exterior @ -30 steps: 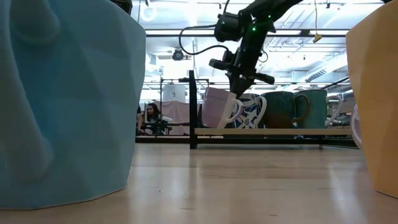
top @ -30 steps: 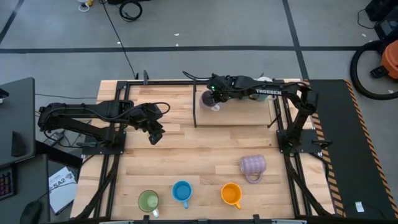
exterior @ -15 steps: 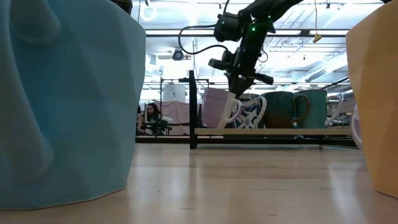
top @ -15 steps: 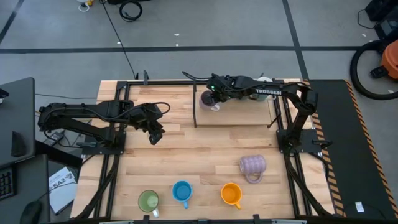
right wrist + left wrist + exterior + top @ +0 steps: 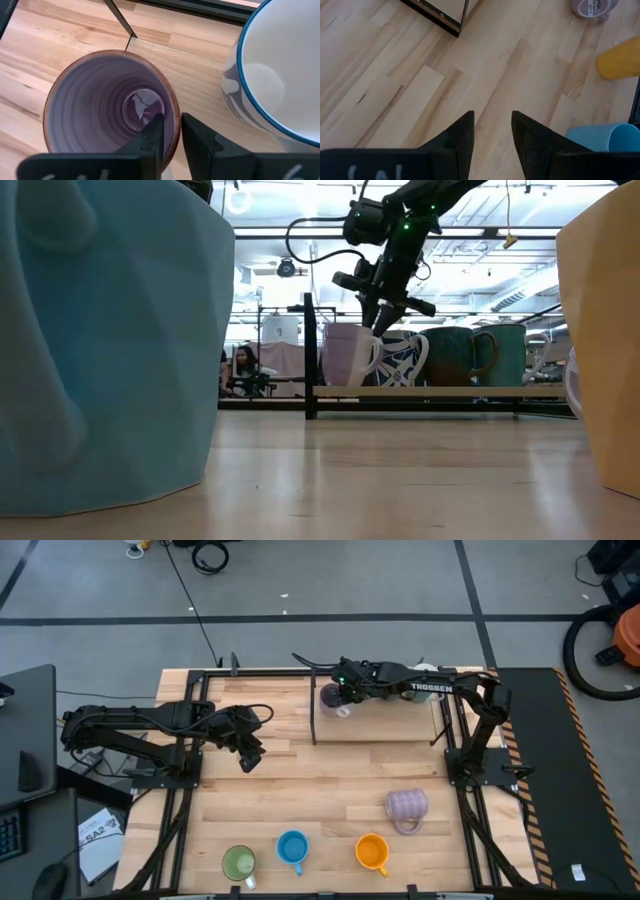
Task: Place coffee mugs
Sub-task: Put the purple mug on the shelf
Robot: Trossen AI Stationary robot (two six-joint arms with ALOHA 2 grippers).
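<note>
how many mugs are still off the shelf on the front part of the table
4: a green mug, a blue mug and an orange mug in a front row, plus a ribbed lavender mug behind them, toward the right.

Changes we log: lilac mug (image 5: 345, 354), tilted a second ago, now upright on the shelf (image 5: 420, 391). Right pincer (image 5: 379, 318) shifted slightly sideways, fingers (image 5: 152, 137) parted from a closed grip, straddling the mug's rim loosely.
</note>
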